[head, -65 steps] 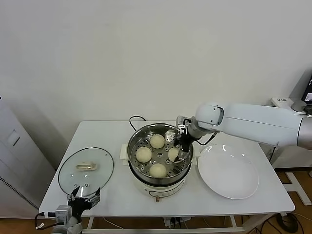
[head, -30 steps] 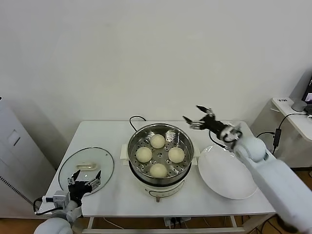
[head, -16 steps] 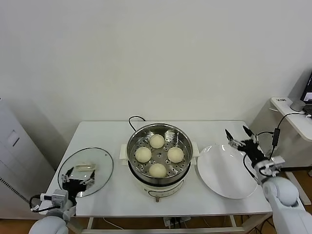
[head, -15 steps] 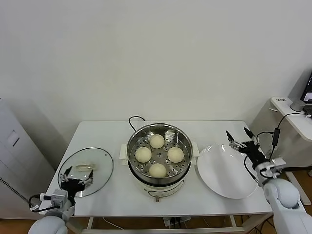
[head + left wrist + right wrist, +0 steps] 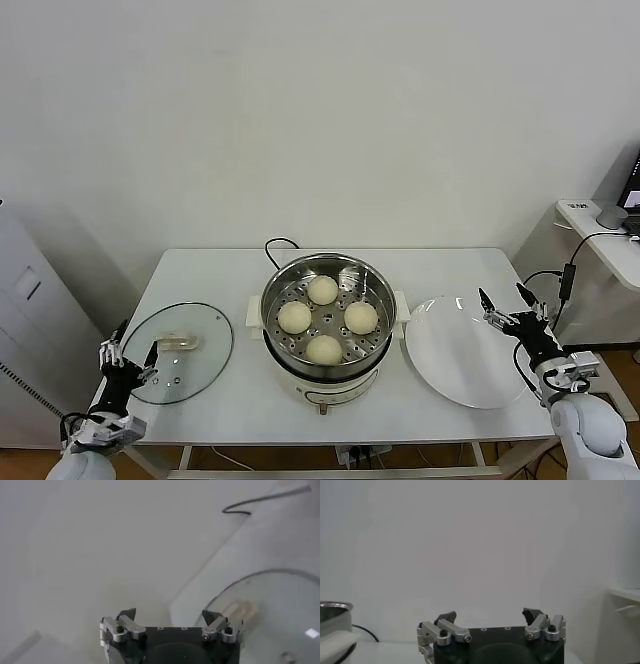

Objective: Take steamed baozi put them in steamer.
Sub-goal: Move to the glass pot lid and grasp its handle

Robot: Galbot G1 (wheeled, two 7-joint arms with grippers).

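Observation:
Four pale cream baozi lie on the perforated tray inside the shiny steel steamer at the table's middle in the head view. My right gripper is open and empty, off the table's right edge beside the white plate. My left gripper is open and empty at the table's front left corner, by the glass lid. In the left wrist view the left gripper faces the wall past the table's left edge, with the lid at the lower right. In the right wrist view the right gripper faces the wall, with the steamer's rim at the edge.
The steamer's black cord trails behind it on the white table. A grey cabinet stands to the left of the table. A side desk with cables stands to the right.
My right arm has drawn back from the steamer, over the plate, to beyond the table's right edge. My left gripper has shifted left off the lid's front rim. The four baozi have stayed in the steamer.

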